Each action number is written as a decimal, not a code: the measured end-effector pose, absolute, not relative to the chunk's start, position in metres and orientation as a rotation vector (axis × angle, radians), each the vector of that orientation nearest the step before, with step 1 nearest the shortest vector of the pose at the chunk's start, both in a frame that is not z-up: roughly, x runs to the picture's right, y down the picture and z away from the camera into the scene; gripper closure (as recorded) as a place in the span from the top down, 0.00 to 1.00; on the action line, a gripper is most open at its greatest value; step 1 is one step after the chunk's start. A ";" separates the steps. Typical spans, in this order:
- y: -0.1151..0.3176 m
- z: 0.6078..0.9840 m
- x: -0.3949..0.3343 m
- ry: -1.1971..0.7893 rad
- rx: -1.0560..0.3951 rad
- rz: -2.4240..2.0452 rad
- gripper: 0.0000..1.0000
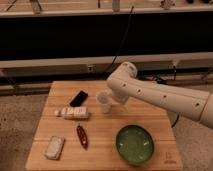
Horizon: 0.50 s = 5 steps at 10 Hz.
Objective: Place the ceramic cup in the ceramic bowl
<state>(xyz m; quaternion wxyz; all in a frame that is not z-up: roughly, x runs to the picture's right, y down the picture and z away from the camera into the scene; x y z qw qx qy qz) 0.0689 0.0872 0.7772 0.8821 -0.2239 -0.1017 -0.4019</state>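
The ceramic cup (103, 101), small, whitish and tapered, stands upright on the wooden table (150, 112), near its middle. The ceramic bowl (135, 144), wide and dark green with a lighter inside, sits at the front right of the table and is empty. My white arm reaches in from the right. My gripper (115, 97) hangs at its end, right beside the cup on its right side, and is mostly hidden by the wrist. I cannot tell if it touches the cup.
A black phone (78, 98) lies left of the cup. A white bottle (74, 113) lies on its side in front of it. A dark red oblong object (82, 136) and a white rectangular box (54, 147) lie at the front left.
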 end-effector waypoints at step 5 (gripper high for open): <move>0.098 0.786 0.056 -0.254 -0.502 -0.864 0.80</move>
